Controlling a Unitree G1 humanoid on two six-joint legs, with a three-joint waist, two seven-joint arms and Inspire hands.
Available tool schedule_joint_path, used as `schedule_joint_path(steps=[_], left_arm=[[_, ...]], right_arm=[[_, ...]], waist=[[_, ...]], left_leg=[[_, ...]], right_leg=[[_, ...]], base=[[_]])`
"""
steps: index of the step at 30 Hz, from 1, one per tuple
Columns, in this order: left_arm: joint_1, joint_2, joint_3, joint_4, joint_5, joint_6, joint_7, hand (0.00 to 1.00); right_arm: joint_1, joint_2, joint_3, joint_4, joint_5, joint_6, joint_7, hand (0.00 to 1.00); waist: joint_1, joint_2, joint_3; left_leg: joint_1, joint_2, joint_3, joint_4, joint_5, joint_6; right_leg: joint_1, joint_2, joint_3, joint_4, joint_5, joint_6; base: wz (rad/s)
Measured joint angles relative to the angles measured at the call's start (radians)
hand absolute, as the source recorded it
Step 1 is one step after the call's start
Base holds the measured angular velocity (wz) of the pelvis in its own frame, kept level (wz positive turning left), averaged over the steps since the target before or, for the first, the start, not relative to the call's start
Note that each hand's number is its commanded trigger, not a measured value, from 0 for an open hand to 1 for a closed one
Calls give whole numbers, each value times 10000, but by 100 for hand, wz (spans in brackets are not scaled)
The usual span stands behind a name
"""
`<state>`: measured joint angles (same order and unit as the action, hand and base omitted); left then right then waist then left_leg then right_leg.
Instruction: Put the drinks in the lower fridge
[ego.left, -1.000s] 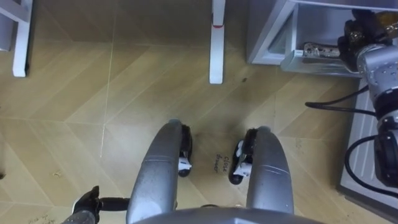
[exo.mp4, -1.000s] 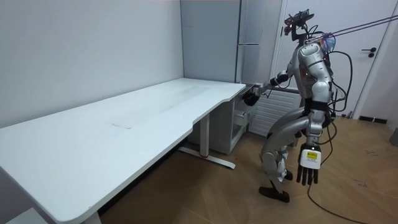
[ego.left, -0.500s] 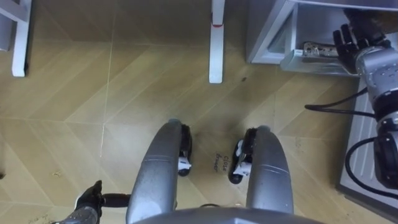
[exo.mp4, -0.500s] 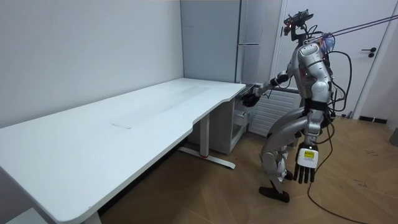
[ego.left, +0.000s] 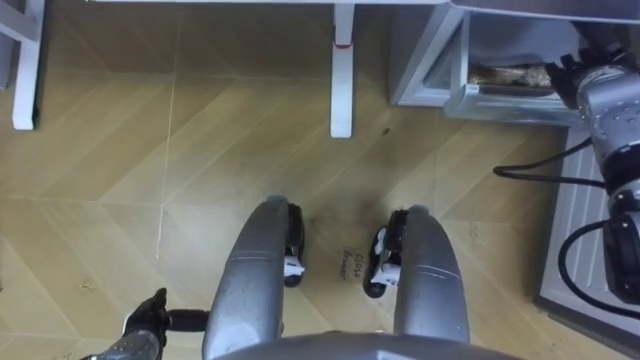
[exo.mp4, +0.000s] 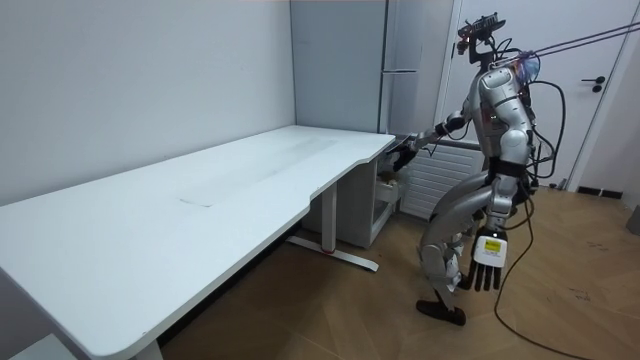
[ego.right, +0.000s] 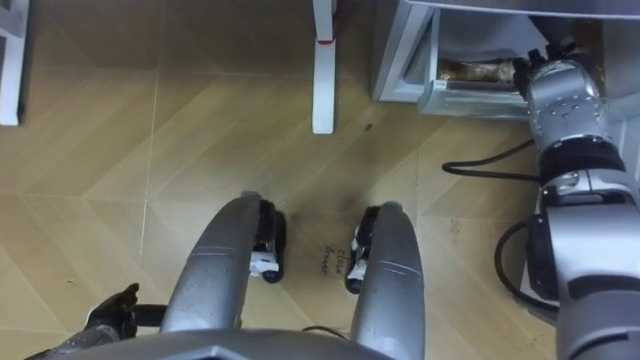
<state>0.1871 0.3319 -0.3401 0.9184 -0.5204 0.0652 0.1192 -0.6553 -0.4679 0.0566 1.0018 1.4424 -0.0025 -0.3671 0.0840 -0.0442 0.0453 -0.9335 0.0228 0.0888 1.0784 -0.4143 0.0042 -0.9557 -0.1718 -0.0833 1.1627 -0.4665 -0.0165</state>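
Beside the desk (exo.mp4: 250, 190)'s far corner, robot is standing, knees bent, facing one fridge (exo.mp4: 400, 60). Its lower fridge (ego.left: 430, 55) is gaping toward it, shelf (ego.left: 500, 100) running crosswise, carrying something brown, can't tell what. Right hand (ego.left: 578, 65) is reaching that shelf, state can't tell. Left hand (exo.mp4: 487, 258) is hanging, fingers straight. Floor (ego.left: 200, 150) left of the desk leg (ego.left: 342, 70) is giving room.

Plain indoor room, half office, half home. In the room view: large white counter (exo.mp4: 200, 190) on white legs from 9 o'clock to centre. Tall grey fridge (exo.mp4: 400, 100) in the corner at 12 o'clock, white radiator (exo.mp4: 440, 190) just beside it. White door (exo.mp4: 600, 110) with dark handle at 2 o'clock. Chevron wood floor (exo.mp4: 340, 310) at 6 o'clock. Bare pale walls (exo.mp4: 120, 80).
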Motion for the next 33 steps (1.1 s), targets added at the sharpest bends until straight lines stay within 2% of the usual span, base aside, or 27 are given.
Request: schedule_joint_path(steps=[6, 11, 17, 23, 28, 33], left_arm=[[160, 48, 3, -209, 2, 18, -20, 0], [160, 52, 26, -163, 4, 28, -178, 0], [155, 51, 33, 63, 36, 177, -545, 0], [95, 49, 35, 288, 8, 143, -698, 0], [28, -9, 592, 538, 16, 191, -727, 0], [9, -47, 1173, 549, 6, 165, -921, 0]], right_arm=[[38, 0, 28, 11, -11, 10, 127, 0], [186, 2, 107, 89, -389, 68, 332, 0], [570, 4, 111, 120, -533, 202, 455, 0], [787, 5, 296, 857, -743, 322, 1226, 0], [1591, -2, 276, 872, -1196, 504, 2006, 0], [1952, -2, 84, 881, -1984, 681, 2812, 0]], waist=[[-26, -18, 1], [46, -18, -1], [65, -31, 1], [6, -41, 1], [-99, -32, -9], [-278, -25, -31]], left_leg=[[22, 15, 7, -55, 1, 2], [279, 220, 10, -333, 10, 8], [913, 234, 124, -953, 62, 98], [1699, 257, 168, -1660, 116, 162], [2666, 187, 164, -2533, 241, 244], [3157, 209, 195, -2996, 284, 269]], right_leg=[[34, 10, -21, -89, 24, -1], [361, 212, -109, -613, 254, -16], [997, 264, -105, -1337, 452, 113], [1870, 339, -194, -2253, 648, 239], [2942, 326, -348, -3253, 829, 406], [3459, 343, -473, -3845, 1033, 456]], base=[[0], [-12], [-6], [-2], [2], [-3]])
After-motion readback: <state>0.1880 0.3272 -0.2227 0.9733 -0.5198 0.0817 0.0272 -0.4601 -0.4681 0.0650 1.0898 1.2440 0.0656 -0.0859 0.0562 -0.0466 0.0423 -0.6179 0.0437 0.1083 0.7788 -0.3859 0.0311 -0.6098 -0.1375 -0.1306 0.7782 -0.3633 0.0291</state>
